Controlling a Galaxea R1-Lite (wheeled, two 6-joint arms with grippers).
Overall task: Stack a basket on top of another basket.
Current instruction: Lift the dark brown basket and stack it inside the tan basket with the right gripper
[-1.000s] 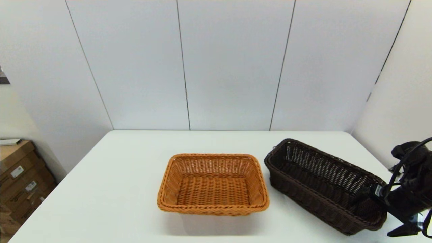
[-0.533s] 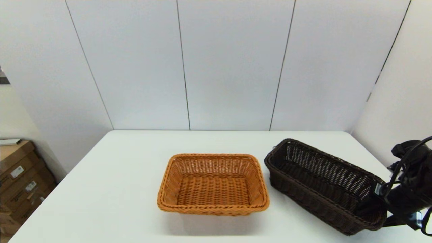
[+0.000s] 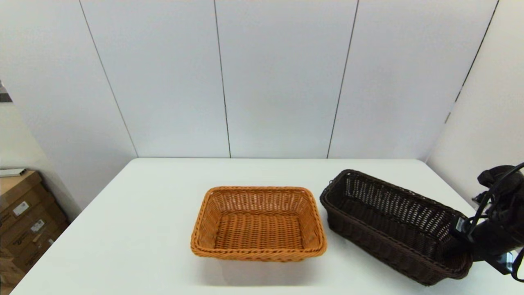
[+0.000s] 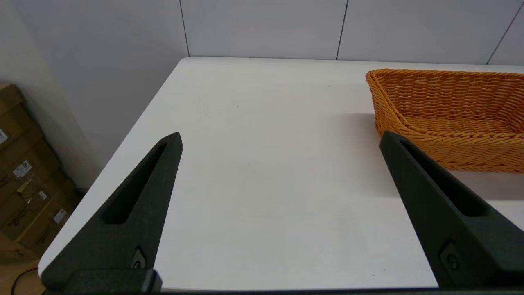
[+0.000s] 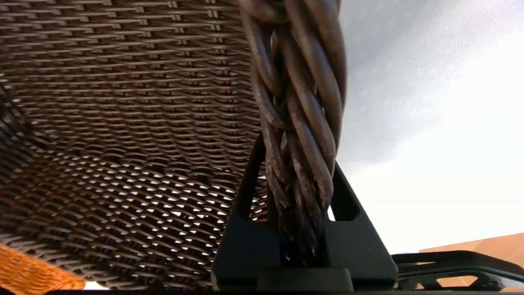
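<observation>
Over on the left, cardboard boxes (image 3: 24, 217) are sitting on the floor beside the white table (image 3: 143, 229). The left gripper (image 4: 278, 164) is hovering above bare tabletop, jaws spread wide with nothing between them, the orange-tan basket (image 3: 258, 223) lying just off its right finger. That orange-tan basket is sitting flat near the middle of the table, open side up. Just beside it to the right, apart from it, the dark brown basket (image 3: 393, 225) is lying at an angle, its near right end still resting on the table. At that end the right gripper (image 5: 301, 196) is pinching the braided rim (image 5: 299, 102), one finger inside the wall, one outside.
</observation>
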